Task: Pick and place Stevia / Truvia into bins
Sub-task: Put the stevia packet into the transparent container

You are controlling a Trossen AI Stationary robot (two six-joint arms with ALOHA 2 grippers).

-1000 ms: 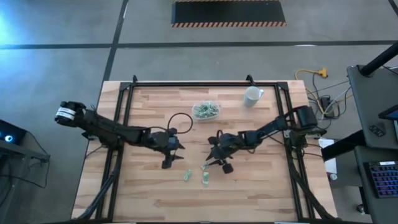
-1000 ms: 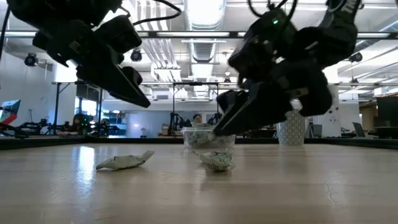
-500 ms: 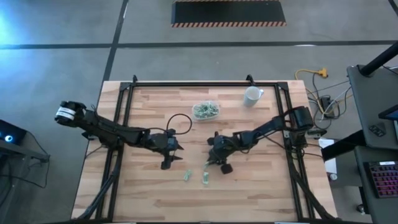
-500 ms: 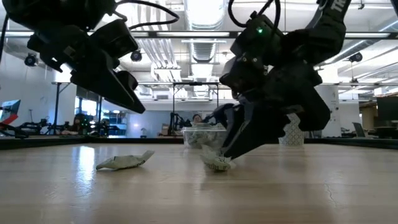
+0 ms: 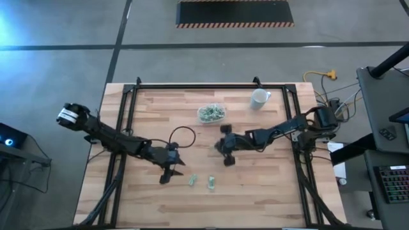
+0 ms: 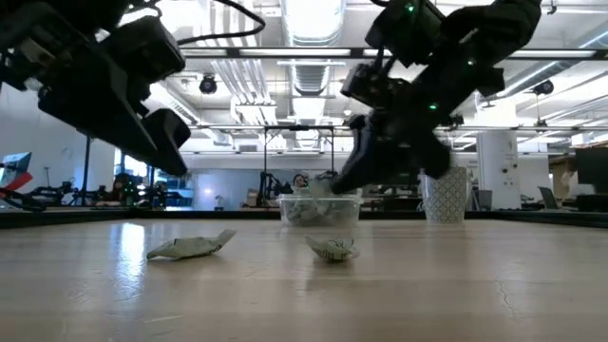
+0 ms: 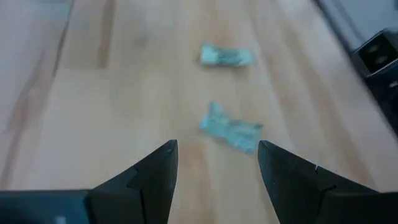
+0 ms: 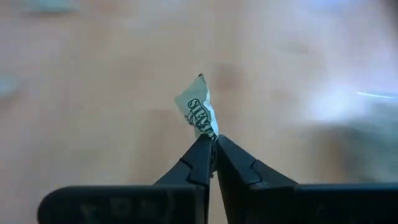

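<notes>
From above, a wooden tabletop (image 5: 147, 115) holds a clear bin (image 5: 211, 113) near the middle of its far edge. The bin is full of green and white packets. A white cup (image 5: 259, 98) stands near the far right corner. Two loose packets (image 5: 193, 181) lie side by side close to the middle of the near edge. The left gripper (image 5: 165, 177) is just left of them, above the wood. The right gripper (image 5: 227, 158) is near the middle of the tabletop, between the bin and the loose packets.

From table height, one crumpled packet (image 6: 190, 246) lies on the left and another packet (image 6: 332, 249) lies in the middle. The bin (image 6: 319, 210) sits farther back, and the cup (image 6: 445, 199) stands farther back on the right. Both dark arms hang above the wood, and neither touches it.

The left wrist view shows the left gripper (image 7: 216, 163) with its fingers (image 7: 155, 174) wide apart and nothing between them. The two loose packets (image 7: 231, 127) lie on the wood in front of it.

The right wrist view shows the right gripper (image 8: 213, 148) with its fingers (image 8: 194, 163) pressed together. They pinch one small Stevia packet (image 8: 198, 112) by its end. The packet sticks up past the tips, lifted off the wood.
</notes>
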